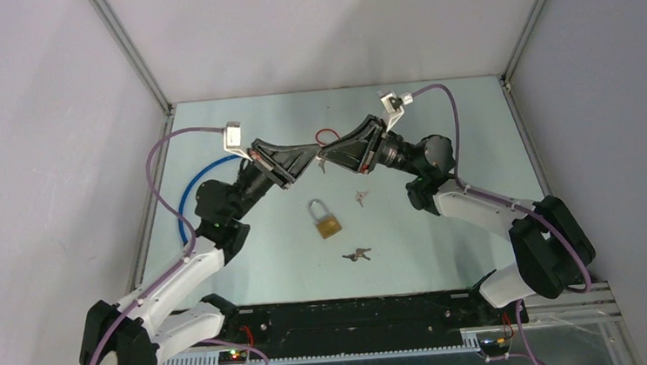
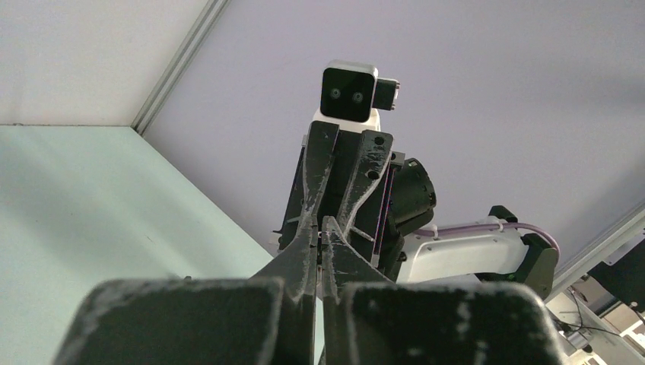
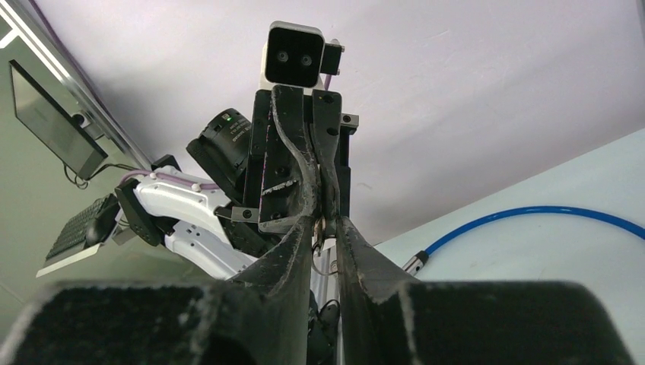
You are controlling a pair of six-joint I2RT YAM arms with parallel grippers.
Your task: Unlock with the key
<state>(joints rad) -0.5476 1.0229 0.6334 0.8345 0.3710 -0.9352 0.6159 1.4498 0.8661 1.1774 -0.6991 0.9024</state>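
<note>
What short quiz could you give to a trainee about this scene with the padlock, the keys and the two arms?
1. True or false: the padlock lies on the table, and no fingers touch it.
2. Where do the left arm's fingers and the right arm's fingers meet tip to tip?
A. At the shackle of the padlock.
B. Above the table, on the far side of the padlock.
C. Over the arm bases.
3. Fill in: the key bunch lies ___ to the arm bases than the padlock.
Key: 1 true; 2 B; 3 nearer.
</note>
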